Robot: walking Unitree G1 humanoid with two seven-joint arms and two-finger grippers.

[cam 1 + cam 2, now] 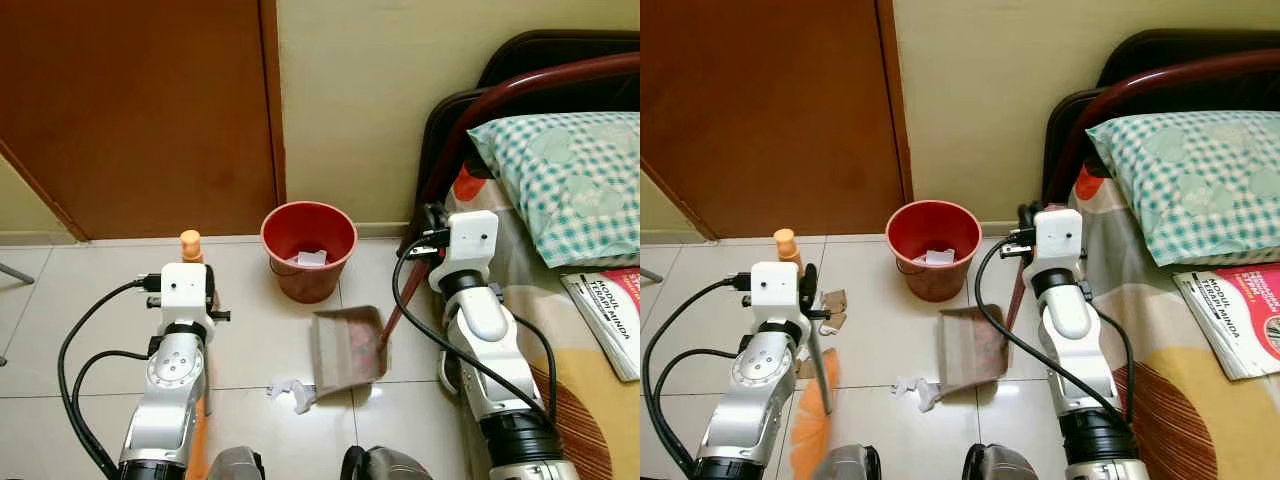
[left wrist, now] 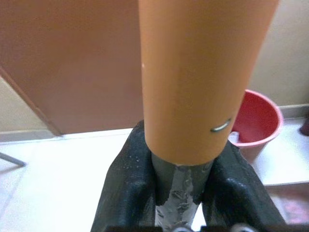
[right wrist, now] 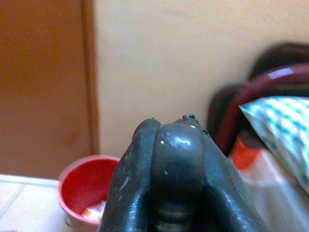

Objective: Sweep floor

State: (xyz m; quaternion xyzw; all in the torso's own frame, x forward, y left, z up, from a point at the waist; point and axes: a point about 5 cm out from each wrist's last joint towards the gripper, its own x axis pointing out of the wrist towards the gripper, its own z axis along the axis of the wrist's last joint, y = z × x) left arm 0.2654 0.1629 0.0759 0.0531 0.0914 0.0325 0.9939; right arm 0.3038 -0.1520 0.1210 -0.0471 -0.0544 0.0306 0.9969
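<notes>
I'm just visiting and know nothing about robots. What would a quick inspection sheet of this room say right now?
Surface: pale tiled floor, glossy.
Job's things: grey dustpan lying on the tiles below the red bucket; broom with orange handle and orange bristles.
Clutter: crumpled paper scraps at the dustpan's near edge; more scraps by the left arm; paper inside the bucket.
Grippers: left gripper shut on the broom; right gripper shut on the dustpan's dark handle.
Cables: black cables loop along both arms.
Surroundings: brown door, cream wall, bed with checked pillow and a magazine.
</notes>
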